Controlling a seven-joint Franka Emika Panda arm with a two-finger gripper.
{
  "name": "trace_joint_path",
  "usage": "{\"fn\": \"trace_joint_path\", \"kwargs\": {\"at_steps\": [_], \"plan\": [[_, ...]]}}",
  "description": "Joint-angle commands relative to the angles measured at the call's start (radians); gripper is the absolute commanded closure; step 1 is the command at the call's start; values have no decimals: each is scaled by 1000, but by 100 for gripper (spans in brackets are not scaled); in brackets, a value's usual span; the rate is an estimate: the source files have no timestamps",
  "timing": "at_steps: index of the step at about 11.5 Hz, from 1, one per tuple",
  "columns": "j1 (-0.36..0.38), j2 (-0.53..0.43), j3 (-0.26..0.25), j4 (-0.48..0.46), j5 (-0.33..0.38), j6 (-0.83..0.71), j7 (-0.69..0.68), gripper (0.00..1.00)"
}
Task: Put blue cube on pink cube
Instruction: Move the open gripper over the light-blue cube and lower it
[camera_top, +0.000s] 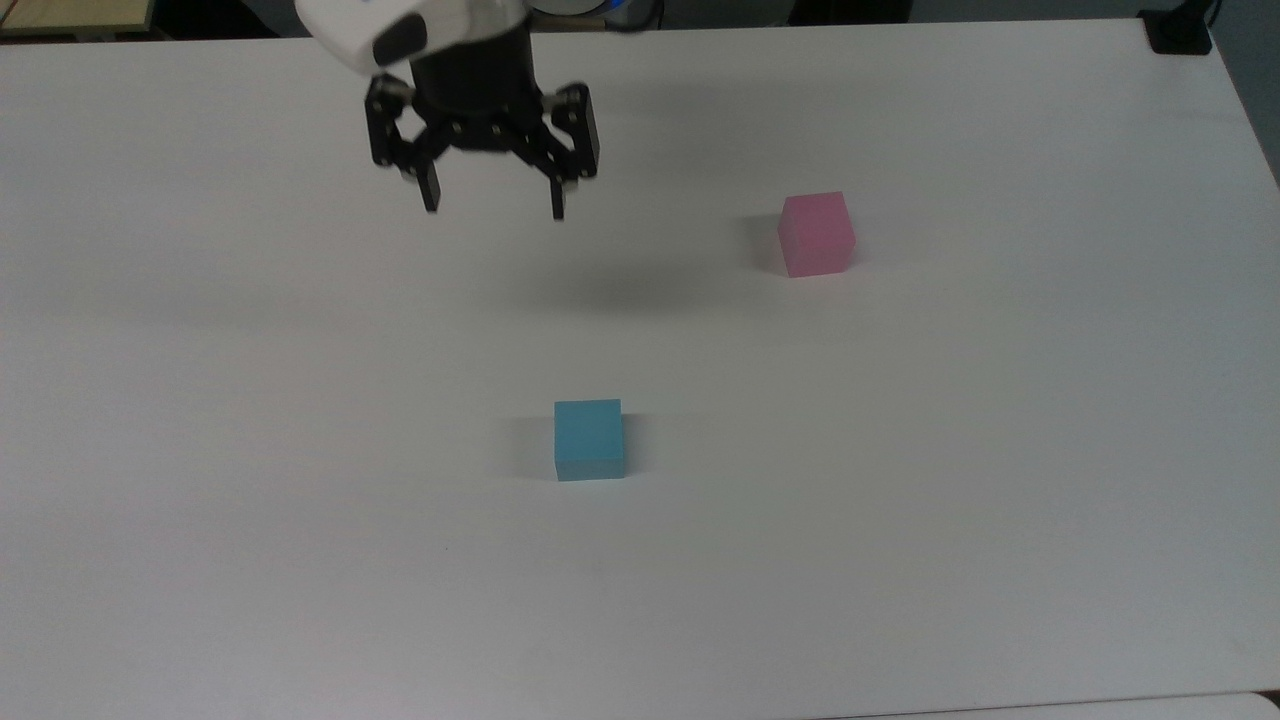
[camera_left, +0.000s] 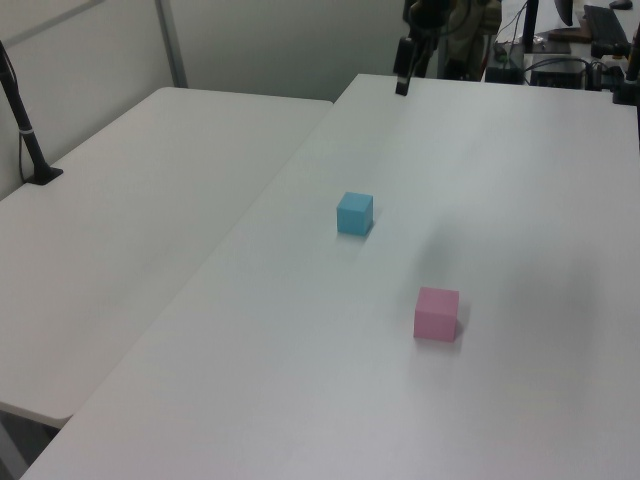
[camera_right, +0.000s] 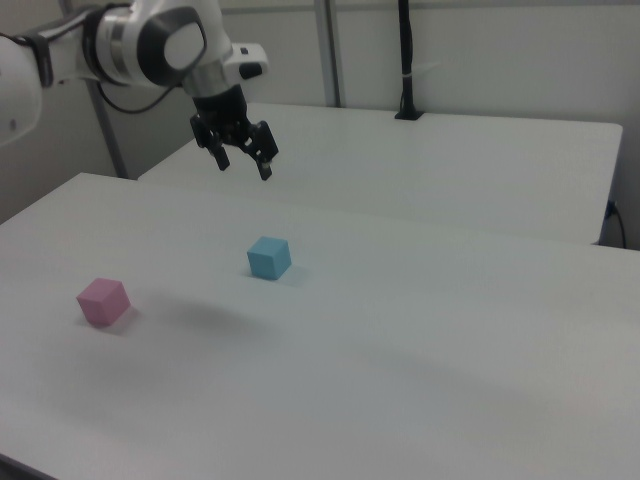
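The blue cube (camera_top: 589, 440) (camera_left: 354, 213) (camera_right: 269, 257) rests on the white table (camera_top: 900, 500), near its middle. The pink cube (camera_top: 816, 233) (camera_left: 437, 313) (camera_right: 103, 301) sits apart from it, toward the top view's upper right. My gripper (camera_top: 494, 205) (camera_right: 243, 167) hangs in the air above the table, up and to the left of the blue cube in the top view. Its black fingers are spread wide and hold nothing. In the left view the gripper (camera_left: 402, 82) shows at the table's far end.
A second white table (camera_left: 150, 200) adjoins this one. A black post (camera_left: 22, 120) on a foot stands on that table. Desks with cables and equipment (camera_left: 570, 50) lie beyond the table's far end.
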Motion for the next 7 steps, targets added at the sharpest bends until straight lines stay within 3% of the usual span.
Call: {"fn": "trace_joint_path", "kwargs": {"at_steps": [1,7], "plan": [[74,123,-5,-16,5,191,111,0],[128,322,-18,-14,-53,420,115,0]]}}
